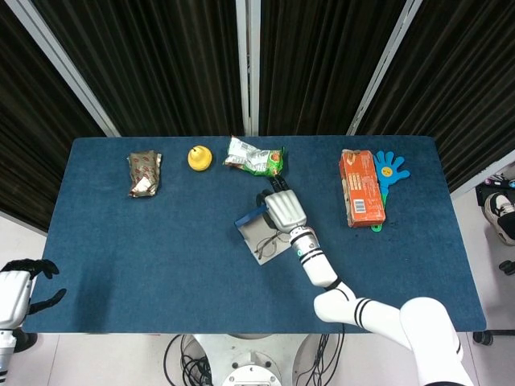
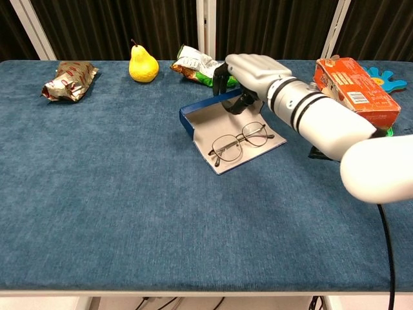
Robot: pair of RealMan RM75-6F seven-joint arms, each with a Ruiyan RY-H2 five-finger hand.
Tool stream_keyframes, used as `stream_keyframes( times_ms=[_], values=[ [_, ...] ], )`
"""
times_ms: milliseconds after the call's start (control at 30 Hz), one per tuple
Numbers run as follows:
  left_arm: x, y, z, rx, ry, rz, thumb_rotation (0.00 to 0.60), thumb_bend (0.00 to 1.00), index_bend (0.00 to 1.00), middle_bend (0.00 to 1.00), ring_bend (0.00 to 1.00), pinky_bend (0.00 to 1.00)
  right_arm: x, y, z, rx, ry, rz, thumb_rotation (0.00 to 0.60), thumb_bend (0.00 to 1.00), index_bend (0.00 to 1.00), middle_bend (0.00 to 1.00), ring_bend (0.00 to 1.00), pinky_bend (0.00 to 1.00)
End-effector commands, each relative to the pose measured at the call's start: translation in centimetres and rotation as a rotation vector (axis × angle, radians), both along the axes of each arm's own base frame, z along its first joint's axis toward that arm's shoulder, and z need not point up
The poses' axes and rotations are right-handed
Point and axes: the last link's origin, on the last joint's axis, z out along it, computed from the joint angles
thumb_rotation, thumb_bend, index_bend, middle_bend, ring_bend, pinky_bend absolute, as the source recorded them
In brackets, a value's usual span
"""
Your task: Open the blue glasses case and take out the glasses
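Observation:
The blue glasses case (image 2: 193, 120) lies open in the middle of the table, its grey lid flap (image 2: 227, 133) spread flat toward the front. Thin-rimmed glasses (image 2: 240, 142) rest on that flap, outside the blue tray. My right hand (image 2: 255, 70) reaches over the case's far side and grips its back wall between curled fingers and thumb. From above, the right hand (image 1: 283, 211) sits just behind the case (image 1: 249, 223) and the glasses (image 1: 272, 244). My left hand (image 1: 18, 291) hangs off the table's front left corner, fingers apart and holding nothing.
Along the back edge lie a foil snack bag (image 1: 145, 173), a yellow pear (image 1: 199, 158) and a green chip bag (image 1: 255, 158). An orange box (image 1: 360, 188) and a blue hand-shaped toy (image 1: 389, 170) lie at the right.

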Motion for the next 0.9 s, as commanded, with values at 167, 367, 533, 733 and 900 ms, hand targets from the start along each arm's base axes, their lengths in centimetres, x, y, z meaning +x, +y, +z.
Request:
stream_keyframes(
  times_ms=[167,367,533,733,900],
  values=[
    [0.0,0.1,0.0,-0.003,0.000,-0.001,0.600,0.17,0.51,0.54,0.42,0.37,0.6,0.1,1.7,0.073,0.028,0.025,0.600,0.33,0.06,0.14,0.00,0.00],
    [0.0,0.0,0.0,-0.001,0.004,0.001,0.600,0.17,0.51,0.54,0.42,0.37,-0.5,2.2,4.4,0.115,0.053,0.097,0.600,0.33,0.10,0.18,0.00,0.00],
    [0.1,0.0,0.0,-0.002,0.004,0.001,0.600,0.17,0.51,0.54,0.42,0.37,-2.8,4.2,5.2,0.144,0.100,0.132,0.600,0.34,0.27,0.26,0.00,0.00],
    [0.1,0.0,0.0,-0.001,0.004,0.001,0.600,0.17,0.51,0.53,0.42,0.37,-4.2,4.6,4.1,0.174,0.161,0.134,0.600,0.34,0.35,0.27,0.00,0.00],
    [0.0,0.0,0.0,-0.001,0.001,0.003,0.600,0.17,0.51,0.54,0.42,0.37,-3.9,4.3,3.1,0.174,0.178,0.148,0.600,0.35,0.36,0.26,0.00,0.00]
  ],
)
